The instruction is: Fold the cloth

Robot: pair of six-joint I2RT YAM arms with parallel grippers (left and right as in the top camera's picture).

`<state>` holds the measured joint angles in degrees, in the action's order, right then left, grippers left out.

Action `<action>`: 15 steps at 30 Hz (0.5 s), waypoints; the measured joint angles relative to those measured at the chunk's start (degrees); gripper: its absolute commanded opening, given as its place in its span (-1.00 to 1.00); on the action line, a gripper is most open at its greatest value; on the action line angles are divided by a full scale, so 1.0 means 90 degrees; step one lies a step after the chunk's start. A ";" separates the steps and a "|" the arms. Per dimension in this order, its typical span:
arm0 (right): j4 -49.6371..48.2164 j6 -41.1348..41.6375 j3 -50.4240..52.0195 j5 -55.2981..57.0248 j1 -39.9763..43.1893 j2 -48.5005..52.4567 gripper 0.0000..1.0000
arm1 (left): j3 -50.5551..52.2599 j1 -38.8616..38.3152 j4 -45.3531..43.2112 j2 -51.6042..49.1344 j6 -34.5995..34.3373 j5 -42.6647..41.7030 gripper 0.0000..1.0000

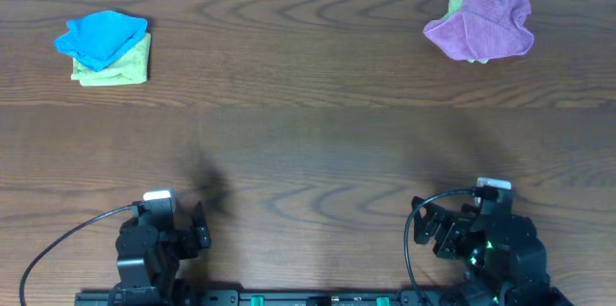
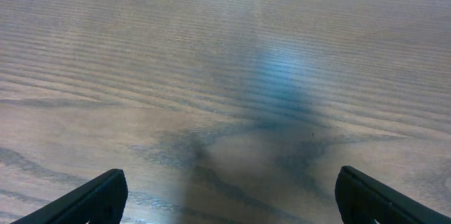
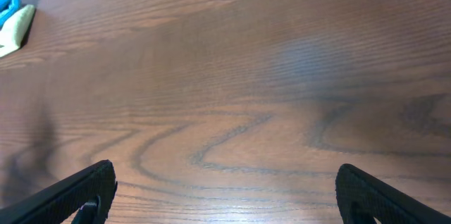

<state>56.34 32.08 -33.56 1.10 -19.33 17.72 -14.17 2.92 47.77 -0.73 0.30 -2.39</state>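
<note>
A crumpled purple cloth (image 1: 481, 23) lies on a green cloth (image 1: 456, 3) at the far right of the wooden table. A blue cloth (image 1: 99, 37) lies on a folded green cloth (image 1: 119, 67) at the far left; both show small in the right wrist view, blue (image 3: 7, 2) and green (image 3: 17, 29). My left gripper (image 2: 229, 194) is open and empty near the front edge (image 1: 200, 227). My right gripper (image 3: 225, 192) is open and empty near the front right (image 1: 438, 231). Both are far from the cloths.
The wooden table (image 1: 308, 142) spans the view. Black cables (image 1: 58, 243) loop beside each arm base at the front edge.
</note>
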 measured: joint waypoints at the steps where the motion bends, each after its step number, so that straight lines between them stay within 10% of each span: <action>1: 0.0000 0.0000 0.0000 0.0000 0.0000 0.0000 0.99 | 0.0000 0.0000 0.0000 0.0000 0.0000 0.0000 0.91; 15: -0.0146 -0.0124 0.0146 0.0423 0.0413 -0.0083 0.98 | 0.0000 0.0000 0.0000 0.0000 0.0007 0.0000 0.91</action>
<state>55.02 30.96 -32.25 4.91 -15.62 16.97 -14.17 2.92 47.77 -0.73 0.36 -2.39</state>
